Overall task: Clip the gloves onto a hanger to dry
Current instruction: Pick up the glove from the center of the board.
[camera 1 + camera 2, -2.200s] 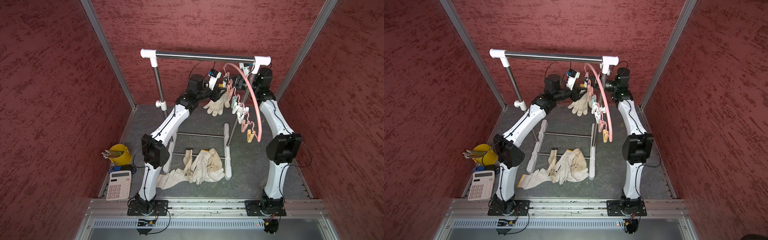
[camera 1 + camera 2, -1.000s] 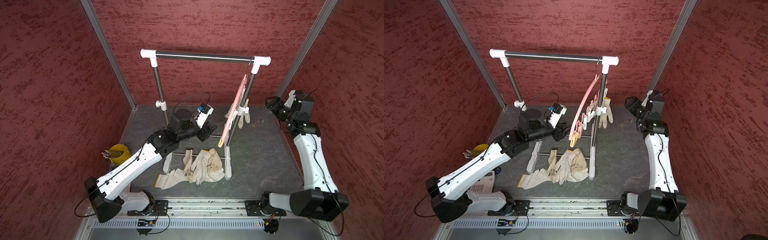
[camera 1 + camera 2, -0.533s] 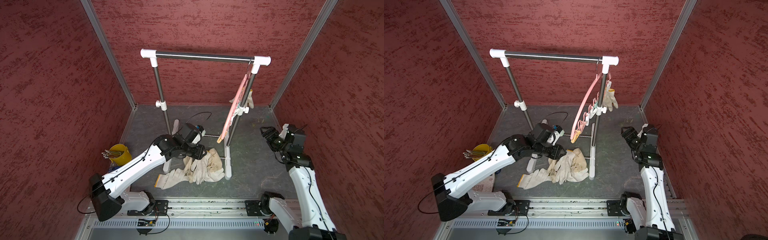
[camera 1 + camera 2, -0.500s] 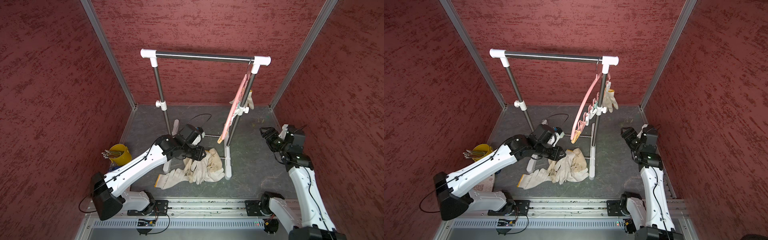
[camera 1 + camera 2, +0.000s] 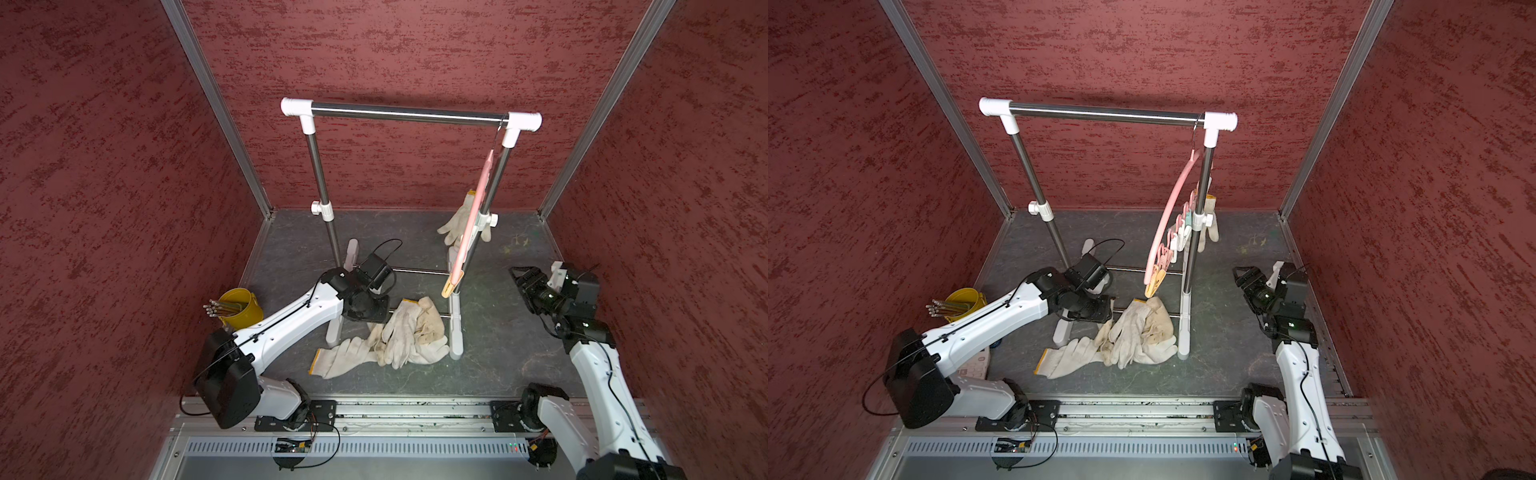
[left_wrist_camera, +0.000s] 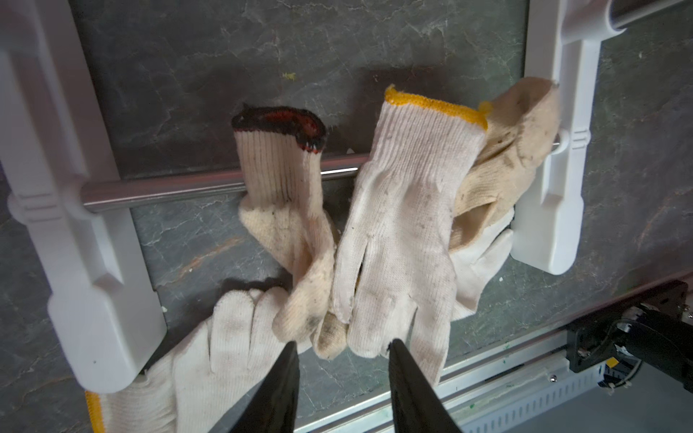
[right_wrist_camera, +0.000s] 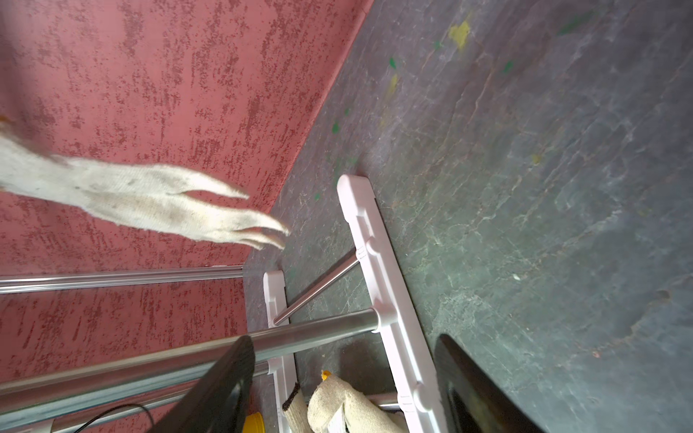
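Several off-white gloves (image 5: pixel 409 332) (image 5: pixel 1138 332) lie in a heap on the floor between the rack's feet. The heap includes a yellow-cuffed glove (image 6: pixel 405 210), a dark-cuffed one (image 6: pixel 281 165) and a beige one (image 6: pixel 513 142). My left gripper (image 5: pixel 374 313) (image 6: pixel 342 346) hovers low over their fingertips, open, holding nothing. The pink hanger (image 5: pixel 473 216) (image 5: pixel 1169 212) hangs from the rail's right end. One glove (image 5: pixel 455 218) (image 5: pixel 1209 224) (image 7: pixel 150 198) dangles from a clip. My right gripper (image 5: pixel 519 276) (image 7: pixel 345 345) stands open and empty, right of the rack.
The steel rack (image 5: pixel 407 113) stands mid-floor on white feet (image 5: pixel 456 332) joined by low crossbars (image 6: pixel 168 189). A yellow cup of pencils (image 5: pixel 243 305) sits at the left. A calculator (image 5: pixel 978 361) lies partly under my left arm. Red walls close in on three sides.
Both arms have left the hanger. The left has dropped low over the glove heap, and the right has pulled back low to the right. The hanger has swung edge-on, one glove clipped.
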`<state>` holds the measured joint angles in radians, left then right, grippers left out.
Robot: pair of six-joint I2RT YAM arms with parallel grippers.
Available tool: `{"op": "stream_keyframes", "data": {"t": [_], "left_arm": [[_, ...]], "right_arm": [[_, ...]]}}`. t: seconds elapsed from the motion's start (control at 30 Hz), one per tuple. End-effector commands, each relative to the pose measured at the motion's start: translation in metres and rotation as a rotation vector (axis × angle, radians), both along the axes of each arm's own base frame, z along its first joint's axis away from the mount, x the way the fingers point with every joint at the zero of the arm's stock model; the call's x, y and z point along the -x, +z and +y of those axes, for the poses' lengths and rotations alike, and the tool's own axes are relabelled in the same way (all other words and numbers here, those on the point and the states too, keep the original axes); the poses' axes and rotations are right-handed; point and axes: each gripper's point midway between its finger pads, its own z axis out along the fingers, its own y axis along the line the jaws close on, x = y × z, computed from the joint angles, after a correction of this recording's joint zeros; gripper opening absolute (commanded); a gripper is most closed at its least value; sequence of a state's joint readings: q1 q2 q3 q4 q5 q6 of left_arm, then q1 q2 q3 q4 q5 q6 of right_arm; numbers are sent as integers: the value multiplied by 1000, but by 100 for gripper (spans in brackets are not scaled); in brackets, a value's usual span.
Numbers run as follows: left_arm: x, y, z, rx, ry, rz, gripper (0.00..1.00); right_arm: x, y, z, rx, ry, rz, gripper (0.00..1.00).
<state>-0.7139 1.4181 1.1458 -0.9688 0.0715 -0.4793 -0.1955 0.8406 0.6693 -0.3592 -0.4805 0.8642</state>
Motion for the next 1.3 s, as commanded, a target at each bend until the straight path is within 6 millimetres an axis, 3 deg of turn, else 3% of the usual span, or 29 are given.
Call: {"op": "stream_keyframes", "data": {"t": [0.0,0.43,0.6,0.7,0.87,0.97,1.07,1.13,1.27], "left_arm": [[-20,-4,-7,15,9,-67,41],[-61,-57,-3,-137,55,-134,41],[-73,-66,-9,-143,50,-154,39],[-82,-62,-15,-129,48,-179,30],[-89,-46,-21,-100,41,-221,0],[-91,-29,-20,-87,34,-261,0],[-94,10,-28,-14,-29,-367,0],[-95,50,-44,92,-139,-489,0],[-83,153,-70,380,-369,-761,0]], "right_arm": [[-6,17,3,-1,27,-61,75],[0,30,17,-45,96,-81,75],[2,38,21,-40,123,-90,74],[3,39,21,-36,129,-84,73],[2,32,19,-27,122,-62,72],[0,32,19,-24,125,-70,72],[-4,44,22,-20,151,-110,70],[-8,58,26,-8,190,-153,68],[-18,94,33,52,277,-263,65]]}}
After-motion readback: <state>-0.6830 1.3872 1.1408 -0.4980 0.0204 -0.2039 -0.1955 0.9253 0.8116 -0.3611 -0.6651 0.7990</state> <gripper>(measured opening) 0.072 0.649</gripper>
